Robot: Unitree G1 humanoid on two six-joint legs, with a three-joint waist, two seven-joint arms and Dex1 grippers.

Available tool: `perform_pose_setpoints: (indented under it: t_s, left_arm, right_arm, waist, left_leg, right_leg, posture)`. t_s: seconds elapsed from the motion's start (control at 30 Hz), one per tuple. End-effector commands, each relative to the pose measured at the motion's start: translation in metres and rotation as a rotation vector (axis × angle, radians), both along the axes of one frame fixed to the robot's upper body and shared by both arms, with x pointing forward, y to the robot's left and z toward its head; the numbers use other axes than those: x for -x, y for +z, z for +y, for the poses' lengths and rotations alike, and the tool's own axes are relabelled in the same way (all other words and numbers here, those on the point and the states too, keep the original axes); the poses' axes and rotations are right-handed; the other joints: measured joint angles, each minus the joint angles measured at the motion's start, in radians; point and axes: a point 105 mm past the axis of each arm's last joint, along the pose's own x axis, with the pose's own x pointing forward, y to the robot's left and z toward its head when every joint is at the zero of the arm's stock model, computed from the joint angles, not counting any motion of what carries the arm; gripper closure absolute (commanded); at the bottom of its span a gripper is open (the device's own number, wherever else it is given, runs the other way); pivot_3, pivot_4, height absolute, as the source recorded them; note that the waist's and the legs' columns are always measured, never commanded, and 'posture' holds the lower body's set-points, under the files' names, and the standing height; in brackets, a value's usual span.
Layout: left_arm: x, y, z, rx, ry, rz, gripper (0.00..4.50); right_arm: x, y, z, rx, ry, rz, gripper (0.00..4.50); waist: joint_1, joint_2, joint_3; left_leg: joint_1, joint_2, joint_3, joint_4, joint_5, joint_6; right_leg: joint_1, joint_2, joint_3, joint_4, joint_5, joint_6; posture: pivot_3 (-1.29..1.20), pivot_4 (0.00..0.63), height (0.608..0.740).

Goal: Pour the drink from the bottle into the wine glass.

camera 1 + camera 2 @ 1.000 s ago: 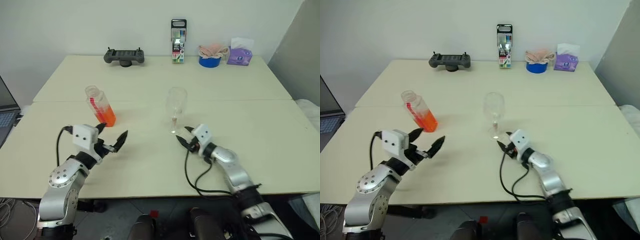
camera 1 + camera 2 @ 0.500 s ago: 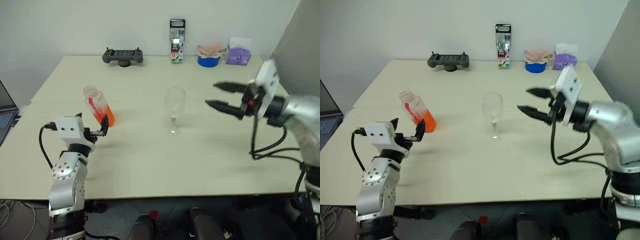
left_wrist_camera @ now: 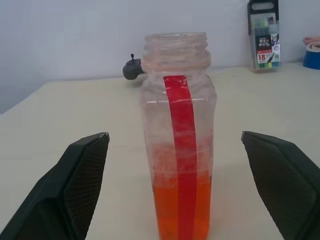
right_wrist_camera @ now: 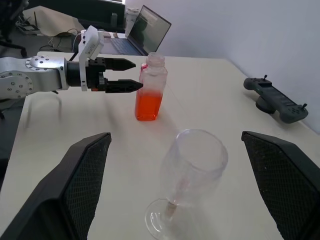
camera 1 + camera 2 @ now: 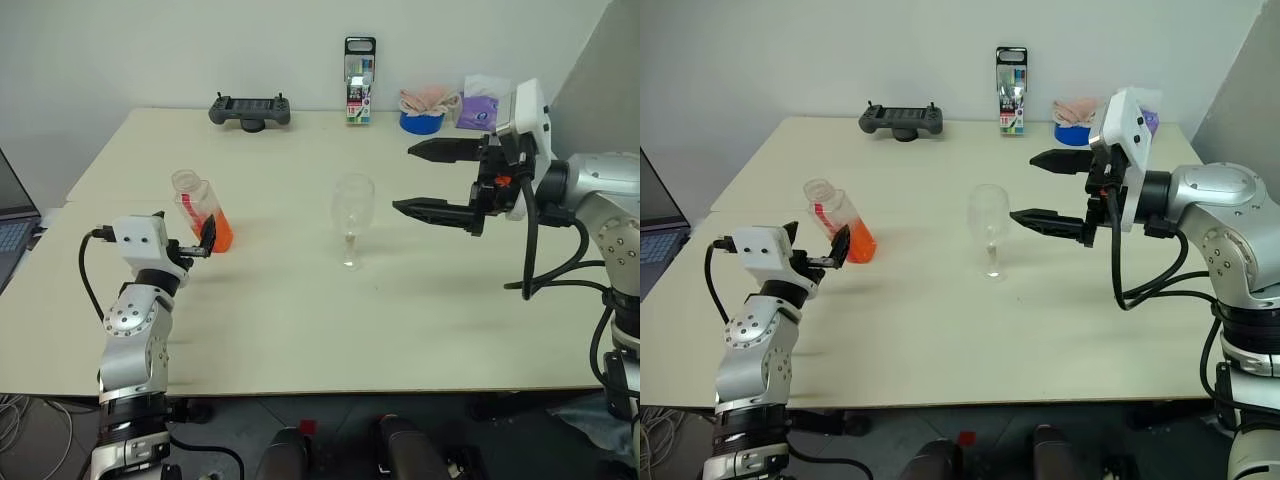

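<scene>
Hovering level just in front of the bottle (image 5: 201, 213), the left gripper (image 5: 818, 255) has its fingers spread wide, one each side of the bottle in the left wrist view, neither touching it. Bottle stands upright on the counter (image 5: 300, 310), long axis vertical, open threaded mouth pointing up, no cap on it. A red strip runs down the side facing the left gripper. The drink (image 3: 182, 210) fills roughly the lower half, orange-red, surface level.

Right gripper (image 5: 425, 180) held high above the counter, to the right of the wine glass (image 5: 352, 217), pointing sideways toward the left arm. Fingers fully parted, side by side, grasping nothing; well apart from the glass.

Wine glass upright near the counter's middle, stem vertical, bowl opening up, foot flat on the surface. Bowl looks empty. Glass and bottle stand well apart, bottle to the glass's left.

Along the far edge of the counter: a dark handheld controller (image 5: 249, 109), an upright box of coloured pens (image 5: 358, 81), a blue tape roll (image 5: 420, 122) with a cloth on top, a purple tissue pack (image 5: 480, 107). A laptop (image 5: 12, 222) sits off the counter's left side.
</scene>
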Motion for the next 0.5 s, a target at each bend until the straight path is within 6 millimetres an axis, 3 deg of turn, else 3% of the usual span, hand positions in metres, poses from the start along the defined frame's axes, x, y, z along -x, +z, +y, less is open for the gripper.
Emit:
perform_pose_setpoints:
  t_s: [0.03, 0.17, 0.33, 0.5]
  left_arm:
    - [-0.007, 0.014, 0.001, -0.041, -0.010, -0.043, 0.00]
    - [-0.022, 0.022, 0.003, -0.049, 0.002, -0.043, 0.00]
    - [-0.043, 0.038, -0.008, -0.054, -0.043, -0.075, 0.00]
    - [-0.055, 0.038, -0.016, -0.063, -0.062, -0.052, 0.00]
  right_arm:
    - [0.006, 0.011, 0.002, 0.008, 0.016, -0.059, 0.04]
    - [0.006, 0.009, 0.003, 0.015, 0.017, -0.058, 0.04]
    - [0.006, 0.003, 0.004, 0.034, 0.006, -0.051, 0.04]
    - [0.006, 0.002, 0.004, 0.026, -0.007, -0.042, 0.04]
  waist:
    - [0.000, 0.000, 0.000]
    - [0.000, 0.000, 0.000]
    - [0.000, 0.000, 0.000]
    - [-0.001, 0.000, 0.000]
  left_leg:
    - [0.000, 0.000, 0.000, 0.000, 0.000, 0.000]
    - [0.000, 0.000, -0.001, 0.000, 0.000, 0.000]
    - [-0.001, 0.000, -0.001, 0.001, 0.000, 0.000]
    - [-0.001, 0.000, -0.001, 0.000, 0.000, 0.000]
  right_leg:
    - [0.000, 0.000, 0.000, 0.000, 0.000, 0.000]
    - [0.000, 0.000, 0.000, 0.000, 0.000, 0.000]
    - [0.000, 0.000, -0.001, 0.000, 0.000, 0.000]
    - [-0.001, 0.000, 0.000, 0.000, 0.000, 0.000]
  posture:
    - [0.00, 0.150, 0.740]
    - [0.00, 0.150, 0.740]
    - [0.00, 0.150, 0.740]
    - [0.00, 0.150, 0.740]
